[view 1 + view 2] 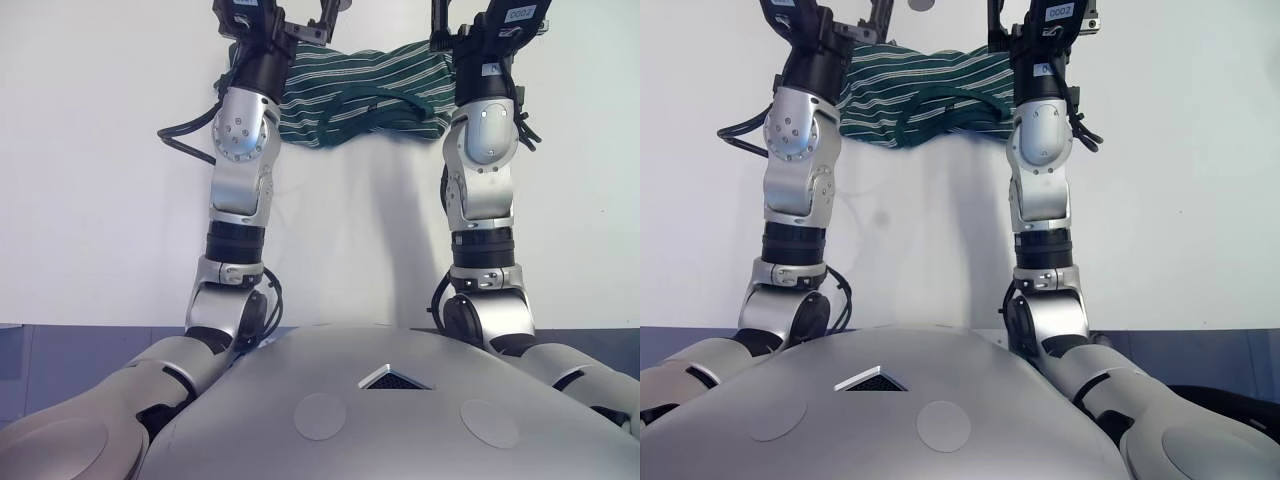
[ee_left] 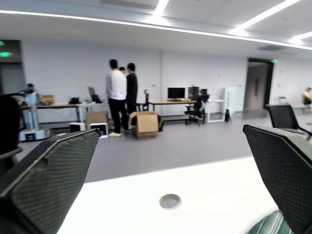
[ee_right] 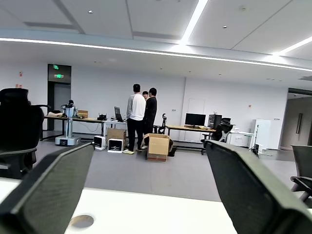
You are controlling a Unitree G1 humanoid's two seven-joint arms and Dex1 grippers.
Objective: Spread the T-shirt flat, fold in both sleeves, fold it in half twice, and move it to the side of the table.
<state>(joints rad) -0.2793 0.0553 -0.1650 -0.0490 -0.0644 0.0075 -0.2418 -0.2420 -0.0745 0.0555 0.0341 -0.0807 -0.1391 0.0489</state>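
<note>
the green striped t-shirt [image 1: 350, 95] lies bunched far out on the counter [image 1: 100, 200]. the left end effector [image 2: 170, 131] and right end effector [image 3: 148, 146] are held well above it, both wide and empty. pinch 2 outer corners, seemingly the shoulders, then draw them apart evenly.

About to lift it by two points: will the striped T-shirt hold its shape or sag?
Likely floppy: the T-shirt lies bunched in soft folds with rolled edges. It will probably sag between grip points and drag on the table rather than slide whole. Probably light: it looks like thin cloth.
</note>
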